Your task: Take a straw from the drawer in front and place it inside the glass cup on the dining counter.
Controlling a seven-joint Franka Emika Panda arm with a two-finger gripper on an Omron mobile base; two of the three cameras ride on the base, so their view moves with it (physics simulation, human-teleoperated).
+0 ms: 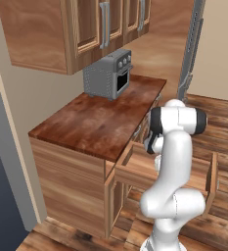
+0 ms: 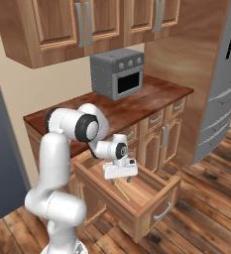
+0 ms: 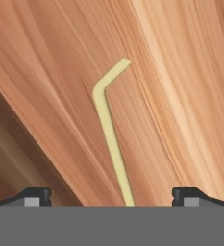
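The brown wooden drawer (image 2: 156,208) stands pulled out from under the short counter. On its floor (image 3: 180,96) lies a pale yellow straw (image 3: 108,129) with a bent end, seen small in the right base view as the straw (image 2: 121,191). My gripper (image 2: 122,178) hangs just above the drawer floor, pointing down, open, with the straw between its two fingertips (image 3: 34,196) and nothing held. In the hand view the gripper (image 3: 112,197) straddles the straw's long end. The arm covers the hand over the drawer (image 1: 140,169) in the left base view. The glass cup and the dining counter are out of view.
A grey toaster oven (image 2: 118,74) sits on the short reddish-brown counter (image 1: 101,117) under wall cabinets (image 2: 82,25). A steel fridge (image 2: 223,84) stands to the right. Cabinet doors and small drawers (image 2: 159,129) lie behind the open drawer, whose walls enclose the hand.
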